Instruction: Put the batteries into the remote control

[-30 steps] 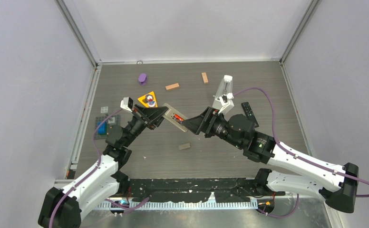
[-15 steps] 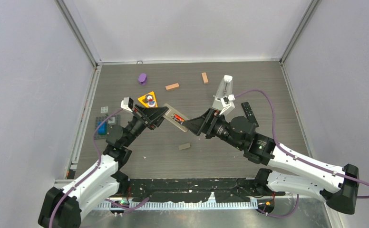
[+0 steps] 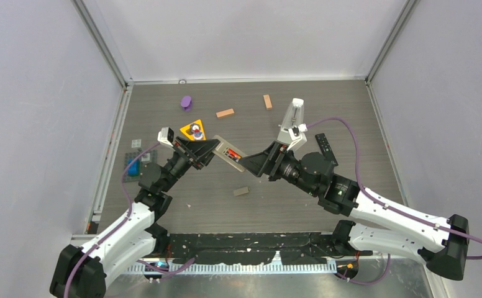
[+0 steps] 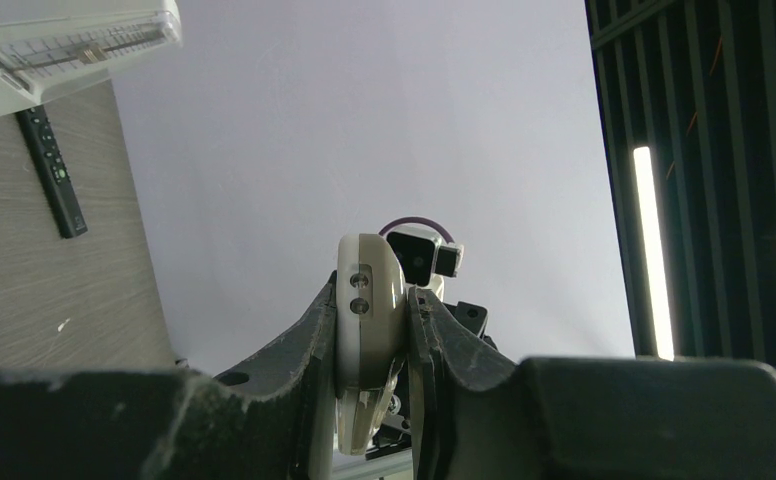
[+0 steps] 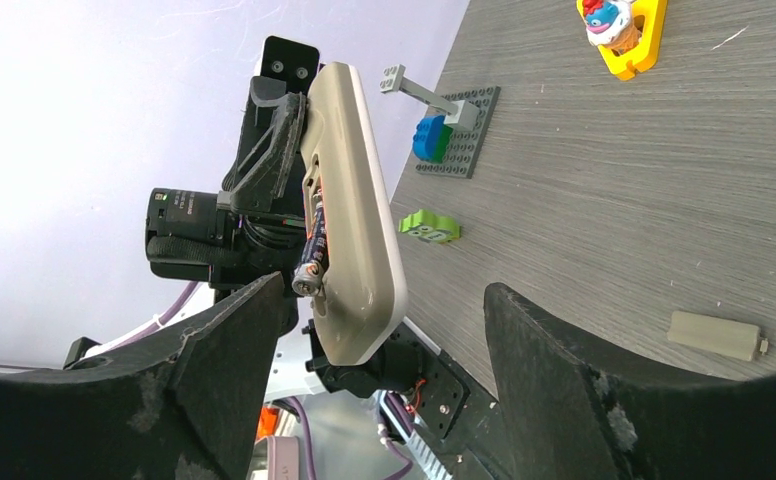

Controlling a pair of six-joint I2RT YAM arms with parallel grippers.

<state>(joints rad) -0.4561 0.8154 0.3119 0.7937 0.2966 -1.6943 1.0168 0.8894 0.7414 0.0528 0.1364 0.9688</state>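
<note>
Nearest the bases, the cover [image 3: 241, 191] lies alone on the table [image 3: 288, 205], so the compartment is open and closing it is not yet done. Just beyond, the left pincer [image 3: 209, 151] is narrow, clamped on one end of the beige remote [image 3: 229, 153] and holding it above the table with the open back facing up. The right pincer [image 5: 384, 295] stands wide and holds nothing, its fingers either side of the remote's free end without touching.

One battery [image 5: 312, 250] shows in the compartment, its near end seeming to sit slightly proud. I judge the loading partly done: that cell needs pressing home. Whether a second one is in I cannot tell, and I see no loose ones.

Counted: one cover, one held remote, one visible battery. Farther right lies one black remote [image 3: 325, 149]. Farther back are one yellow toy [image 3: 195, 129], then two orange-brown blocks [image 3: 225, 113] well apart.
</note>
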